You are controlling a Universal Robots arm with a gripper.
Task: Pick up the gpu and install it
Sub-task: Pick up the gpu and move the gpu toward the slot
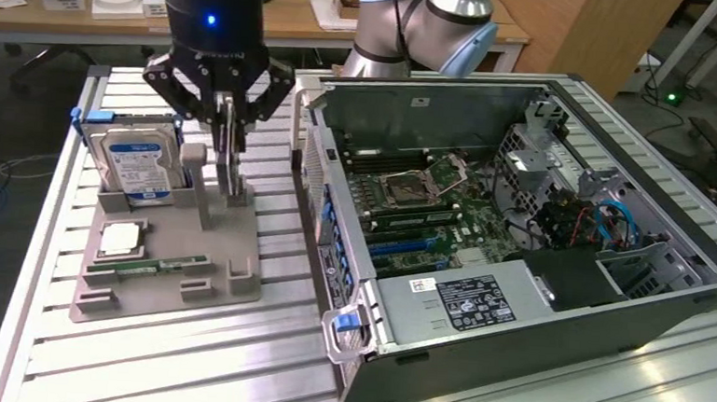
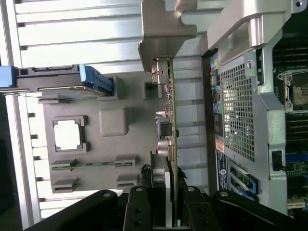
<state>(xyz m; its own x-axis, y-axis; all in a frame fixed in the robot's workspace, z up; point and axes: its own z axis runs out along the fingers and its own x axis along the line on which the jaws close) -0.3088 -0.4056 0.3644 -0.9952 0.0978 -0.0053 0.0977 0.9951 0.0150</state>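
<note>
While the gpu (image 1: 230, 173) hangs on edge clear of the grey holder (image 1: 167, 278) on the table (image 1: 199, 369), my hand (image 1: 228, 142) is clamped on its upper part, beside the open computer case (image 1: 601, 319).

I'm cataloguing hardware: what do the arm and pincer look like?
The arm has silvery tubes, pale blue joint caps and a black cable. The pincer is black, with bolted linkage fingers under a black cylinder bearing a glowing blue light.
</note>
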